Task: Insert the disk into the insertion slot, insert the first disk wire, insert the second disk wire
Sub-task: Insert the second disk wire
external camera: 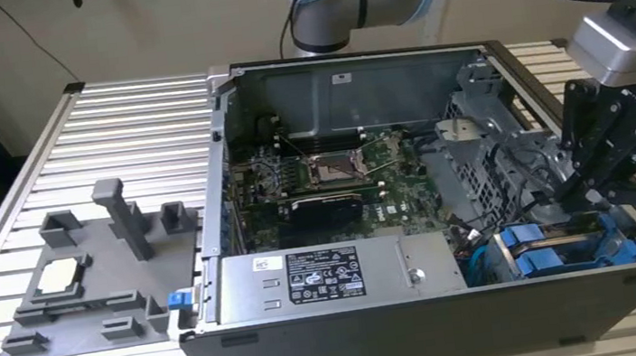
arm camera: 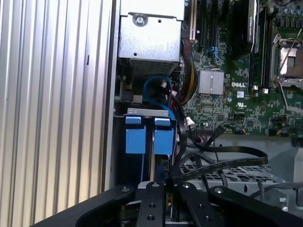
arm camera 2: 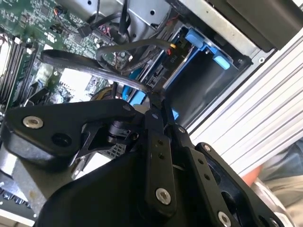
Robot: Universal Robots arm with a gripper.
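Right, the ribbed metal table (external camera: 105, 122) spans the exterior view, and on it, centre frame, the open computer case (external camera: 314, 342) lies on its side so the arm can reach straight down into it. At left of frame sits a grey fixture tray (external camera: 78, 298), moulded with holders to keep parts upright. Inside the case, the green motherboard (external camera: 331, 176) fills the middle and the silver power-supply box (external camera: 330, 277) runs along the lower edge.

Lower right of the exterior view: the insertion slot (external camera: 497, 251), part of the grey drive cage, with two blue carriers side by side. In the first wrist view they stand dead centre, and the disk (arm camera: 164, 136), the one nearer the motherboard, looks seated in its bay beside its twin (arm camera: 135, 135).

Now the claw (external camera: 581, 196), right of frame, hangs just above those carriers. In the second wrist view its fingers (arm camera 2: 155, 142) look pinched together on a flat black cable (arm camera 2: 85, 61) that loops across the upper left, probably a disk wire held by its end for plugging in.
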